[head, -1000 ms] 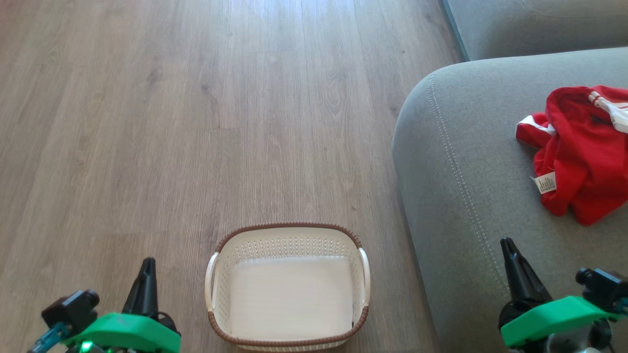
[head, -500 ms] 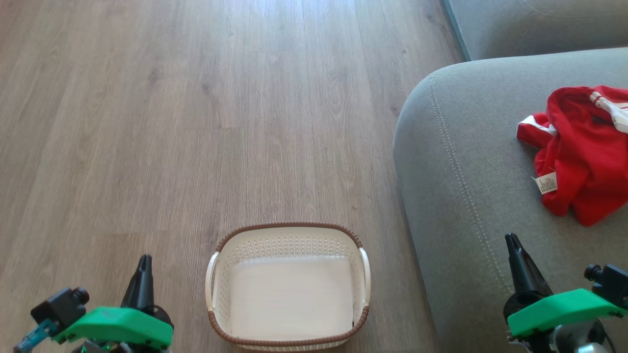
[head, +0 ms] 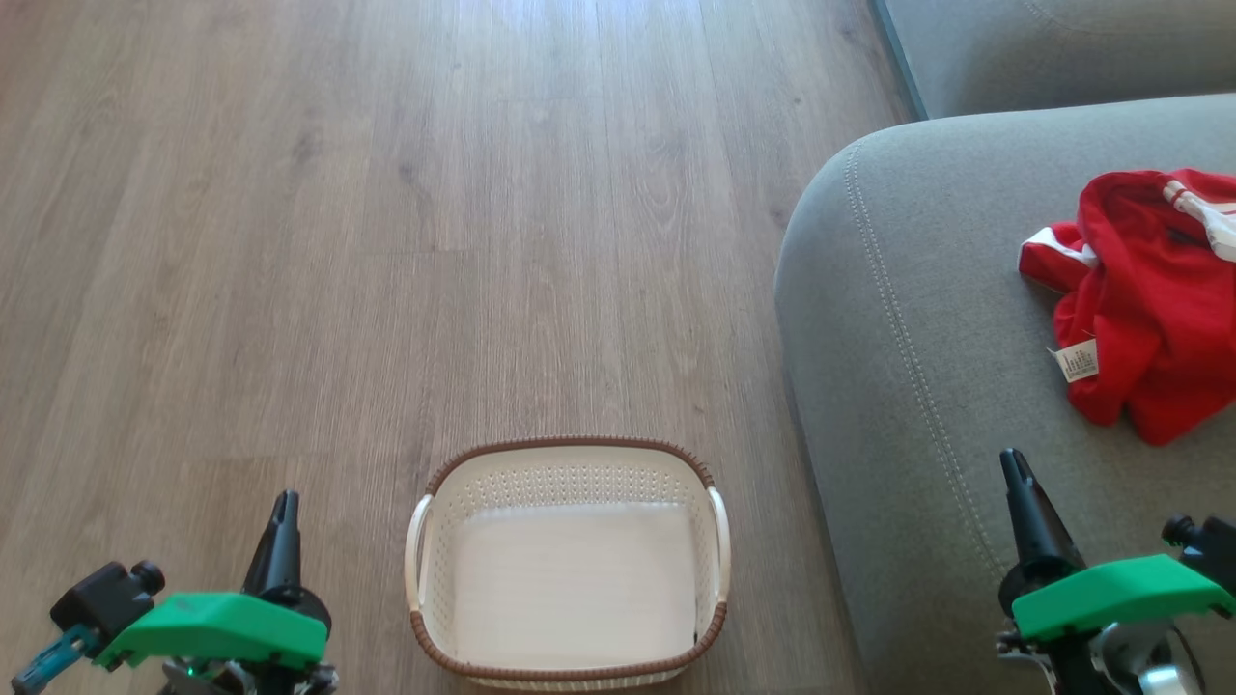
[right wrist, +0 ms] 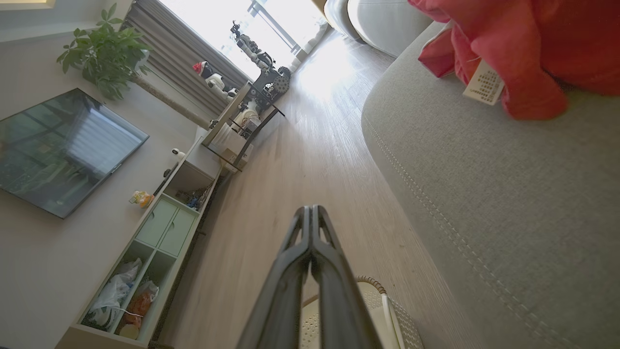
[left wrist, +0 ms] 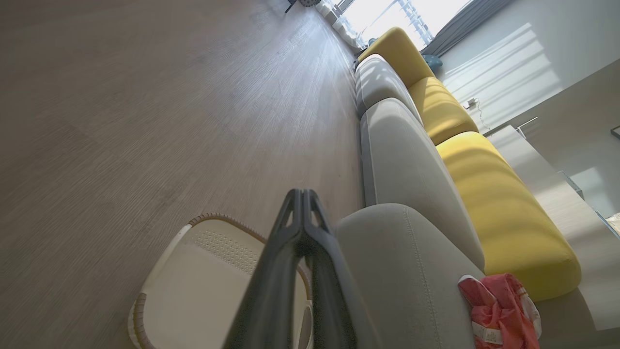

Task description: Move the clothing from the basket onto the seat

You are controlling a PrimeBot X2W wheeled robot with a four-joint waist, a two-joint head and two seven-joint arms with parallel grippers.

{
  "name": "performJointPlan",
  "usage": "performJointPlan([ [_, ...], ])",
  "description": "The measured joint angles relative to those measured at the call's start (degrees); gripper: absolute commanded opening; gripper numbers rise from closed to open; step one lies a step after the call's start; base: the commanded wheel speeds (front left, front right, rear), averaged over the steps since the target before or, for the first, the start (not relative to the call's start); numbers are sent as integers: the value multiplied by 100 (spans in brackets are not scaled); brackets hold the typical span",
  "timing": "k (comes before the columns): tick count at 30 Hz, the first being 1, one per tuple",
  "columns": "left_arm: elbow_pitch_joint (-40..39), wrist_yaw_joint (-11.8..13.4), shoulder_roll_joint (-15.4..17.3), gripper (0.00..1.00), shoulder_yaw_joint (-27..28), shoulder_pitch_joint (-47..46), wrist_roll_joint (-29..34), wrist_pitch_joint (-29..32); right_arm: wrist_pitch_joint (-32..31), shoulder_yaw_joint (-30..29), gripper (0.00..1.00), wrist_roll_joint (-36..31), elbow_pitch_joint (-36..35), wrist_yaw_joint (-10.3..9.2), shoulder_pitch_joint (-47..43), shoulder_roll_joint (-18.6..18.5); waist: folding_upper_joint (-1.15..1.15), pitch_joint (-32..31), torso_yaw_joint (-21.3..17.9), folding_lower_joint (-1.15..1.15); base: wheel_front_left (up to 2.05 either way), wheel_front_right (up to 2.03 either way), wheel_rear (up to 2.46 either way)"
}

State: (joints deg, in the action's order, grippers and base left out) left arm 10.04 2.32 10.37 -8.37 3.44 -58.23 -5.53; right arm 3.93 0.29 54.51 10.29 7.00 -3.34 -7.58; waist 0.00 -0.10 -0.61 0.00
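Note:
The red clothing (head: 1149, 299) with white trim and a small white label lies crumpled on the grey seat (head: 927, 319) at the right; it also shows as the clothing (left wrist: 499, 310) and the clothing (right wrist: 508, 53) in the wrist views. The cream basket (head: 570, 449) with a brown rim stands on the floor at bottom centre, nothing inside it. My left gripper (head: 285, 502) is shut, left of the basket, holding nothing. My right gripper (head: 1012, 461) is shut above the seat's front part, below the clothing and apart from it.
Wood floor (head: 386, 241) stretches ahead and to the left. A second grey cushion (head: 1062, 48) sits at the top right. Yellow cushions (left wrist: 503, 208) back the sofa. A TV (right wrist: 63, 150) and a low cabinet (right wrist: 160, 242) line the far wall.
Both arms have shifted slightly up in the head view, the left one slightly left, the right one slightly right. Basket and clothing have not moved.

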Motion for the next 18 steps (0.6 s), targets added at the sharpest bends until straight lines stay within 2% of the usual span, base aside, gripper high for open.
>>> performJointPlan([
  [18, 151, -241, -181, 0, 328, -118, -904, 294, -227, -175, 0, 1006, 123, 1, 191, 75, 0, 7, 16, 0, 0, 0, 0],
])
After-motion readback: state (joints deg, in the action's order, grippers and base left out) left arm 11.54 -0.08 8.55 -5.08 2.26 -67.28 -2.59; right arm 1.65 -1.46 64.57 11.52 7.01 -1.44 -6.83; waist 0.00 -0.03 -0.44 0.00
